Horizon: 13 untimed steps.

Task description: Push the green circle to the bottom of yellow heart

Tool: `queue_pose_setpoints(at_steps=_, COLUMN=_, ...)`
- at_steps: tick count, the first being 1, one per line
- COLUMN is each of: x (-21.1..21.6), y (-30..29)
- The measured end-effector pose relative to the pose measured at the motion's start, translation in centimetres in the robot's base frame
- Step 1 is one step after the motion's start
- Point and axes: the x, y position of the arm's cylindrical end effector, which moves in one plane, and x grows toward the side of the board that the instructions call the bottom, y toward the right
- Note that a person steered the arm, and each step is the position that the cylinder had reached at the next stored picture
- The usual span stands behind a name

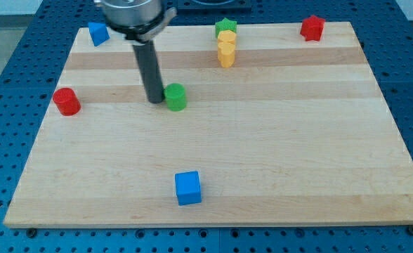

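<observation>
The green circle (175,97) sits on the wooden board left of the middle. My tip (154,100) stands just to its left, touching or nearly touching it. The yellow heart (225,55) lies near the view's top, right of and above the green circle. Another yellow block (226,39) sits right above the heart, and a green star (225,27) above that, at the board's top edge.
A red cylinder (67,101) lies at the left edge. A blue block (97,33) is at the top left. A red block (312,27) is at the top right. A blue cube (188,187) lies near the bottom middle.
</observation>
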Motion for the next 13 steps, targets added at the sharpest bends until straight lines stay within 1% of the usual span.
queue_pose_setpoints(at_steps=1, x=0.0, y=1.3)
queue_pose_setpoints(at_steps=2, x=0.7, y=0.5)
queue_pose_setpoints(at_steps=4, x=2.3, y=4.2)
queue_pose_setpoints(at_steps=5, x=3.9, y=4.8)
queue_pose_setpoints(at_steps=6, x=3.7, y=7.2)
queue_pose_setpoints(at_steps=7, x=2.6, y=9.8)
queue_pose_setpoints(at_steps=9, x=-2.7, y=10.0)
queue_pose_setpoints(at_steps=10, x=-2.4, y=9.0)
queue_pose_setpoints(at_steps=11, x=-2.2, y=5.8)
queue_pose_setpoints(at_steps=12, x=-3.4, y=4.7)
queue_pose_setpoints(at_steps=13, x=-5.3, y=5.3)
